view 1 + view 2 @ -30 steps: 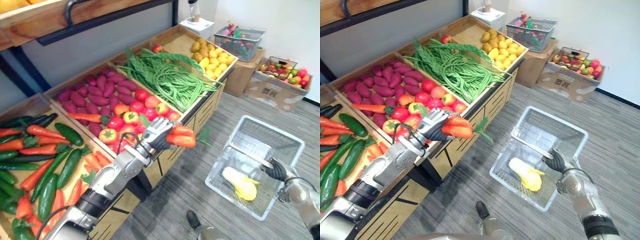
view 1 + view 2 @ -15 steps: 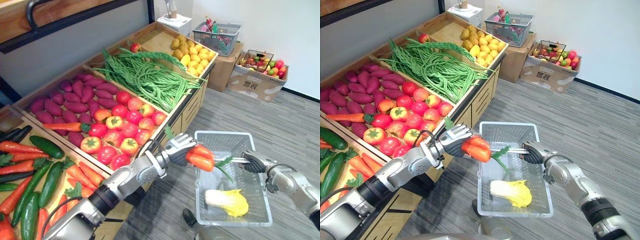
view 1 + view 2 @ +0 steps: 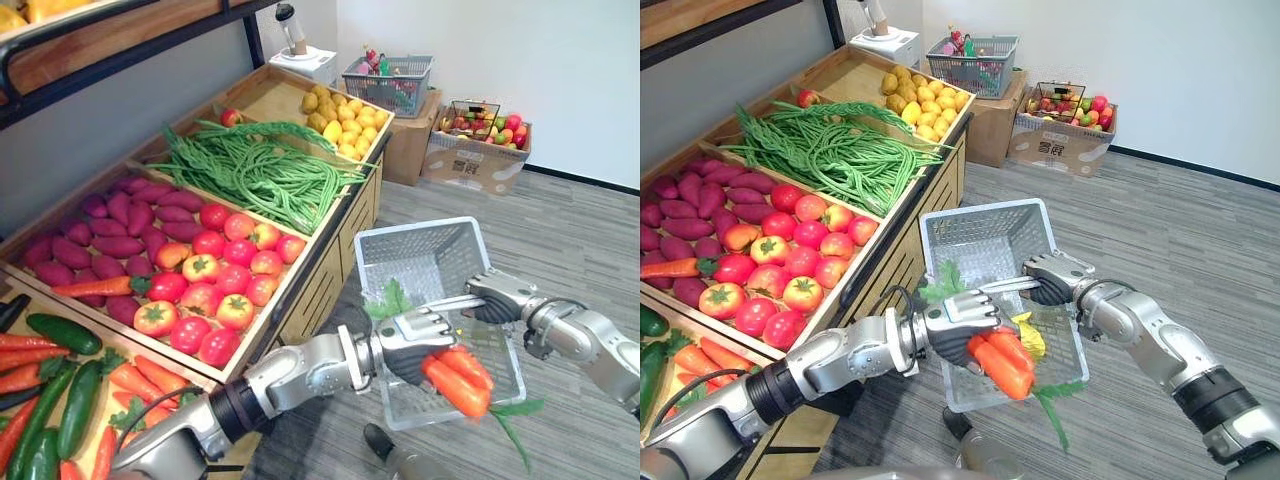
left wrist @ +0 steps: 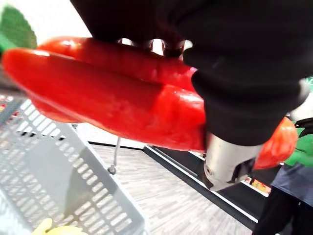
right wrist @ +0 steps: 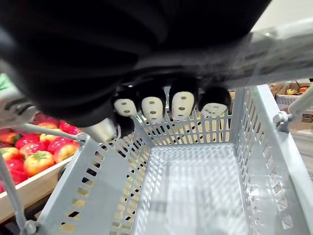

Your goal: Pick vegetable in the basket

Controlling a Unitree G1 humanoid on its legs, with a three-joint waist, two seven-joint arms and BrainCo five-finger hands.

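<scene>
Left eye view: left hand (image 3: 412, 342) grips two carrots (image 3: 457, 380) over one basket (image 3: 400, 250), its handle (image 3: 452, 302) clasped by right hand (image 3: 500, 295).

basket (image 3: 985, 207) top open, handle (image 3: 1010, 284) across mid

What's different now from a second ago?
The left hand has carried the carrots away from the stand and across to above the basket, still gripping them. The right hand still holds the handle, and the cabbage still lies inside.
</scene>
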